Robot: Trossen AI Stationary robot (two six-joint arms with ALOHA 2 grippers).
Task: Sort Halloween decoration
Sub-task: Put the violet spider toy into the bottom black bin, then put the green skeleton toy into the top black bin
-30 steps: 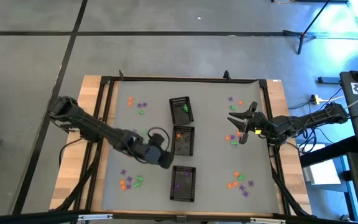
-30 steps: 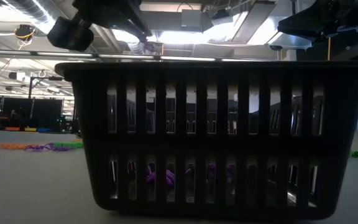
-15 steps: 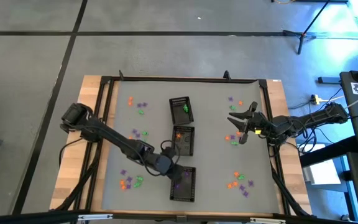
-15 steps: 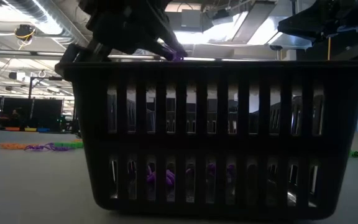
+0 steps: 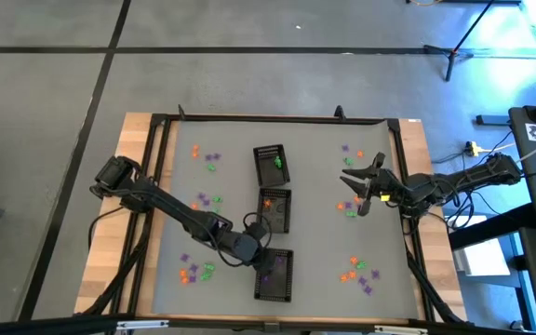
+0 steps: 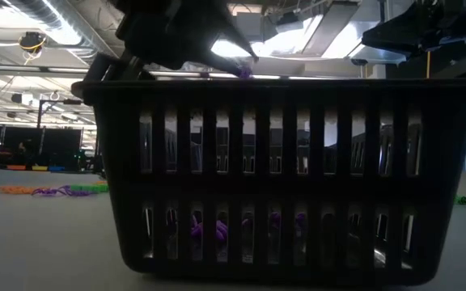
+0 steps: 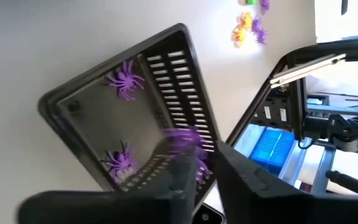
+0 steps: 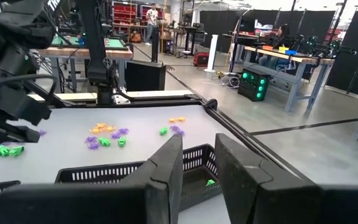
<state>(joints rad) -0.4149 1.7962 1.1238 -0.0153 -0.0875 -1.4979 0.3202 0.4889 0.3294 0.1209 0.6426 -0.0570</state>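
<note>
Three black mesh trays stand in a row mid-table: the far one holds green trinkets, the middle one orange ones, the near one purple ones. My left gripper hangs over the near tray's left rim, fingers a little apart. A blurred purple trinket shows at one fingertip, just above the rim. Two purple spiders lie on the tray floor. My right gripper waits open at the table's right side, holding nothing. My left gripper slants down from the table's left over the near tray. The purple trinket is a blur at the tip of one finger; I cannot tell whether the finger touches it.
Loose orange, green and purple trinkets lie in small groups on the grey mat: far left, mid left, near left, far right, mid right, near right. A black frame rims the table.
My left gripper has moved toward the table's right and near edge and down, from beside the middle tray to over the near tray's rim, tipping further downward. In the last half second it has stayed there, while the purple trinket at its tip has shifted slightly.
</note>
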